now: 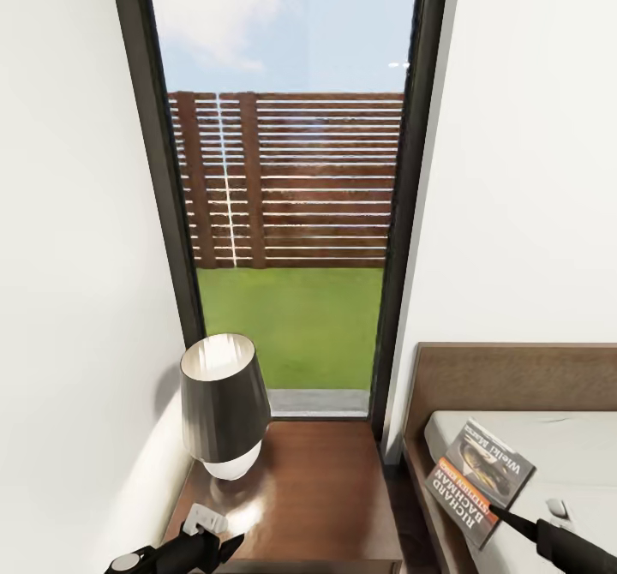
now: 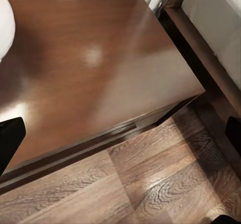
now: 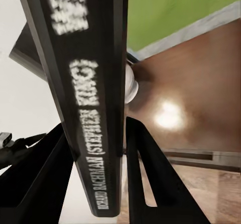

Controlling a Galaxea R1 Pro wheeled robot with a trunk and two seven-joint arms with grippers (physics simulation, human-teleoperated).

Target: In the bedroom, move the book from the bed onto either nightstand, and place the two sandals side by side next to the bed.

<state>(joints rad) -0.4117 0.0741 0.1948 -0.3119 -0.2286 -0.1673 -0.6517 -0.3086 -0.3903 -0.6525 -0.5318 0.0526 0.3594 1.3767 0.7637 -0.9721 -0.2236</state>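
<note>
The head view is taken up by a tall dark-framed window (image 1: 283, 214) giving onto grass and a slatted fence, with the nightstand (image 1: 317, 488) below it and the corner of the bed (image 1: 514, 437) at its right. The book (image 1: 478, 481) is held lifted and tilted above the mattress edge, gripped at its lower corner by the right gripper (image 1: 506, 518); in the right wrist view the spine (image 3: 88, 98) is seen clamped between the two dark fingers (image 3: 150, 179), so the jaws are closed on it. It is judged that the book is held by one edge so that it can be carried across the gap between bed and nightstand and laid flat on the bare wood. Room is limited by a lamp (image 1: 221, 407) standing at the back left of the top, so the free area toward the front right is the likely landing place. The left gripper (image 1: 224, 548) is held low at the nightstand's front edge beside a small white object (image 1: 204, 520), its fingers spread and empty, apparently kept out of the way. No sandals are visible.
</note>
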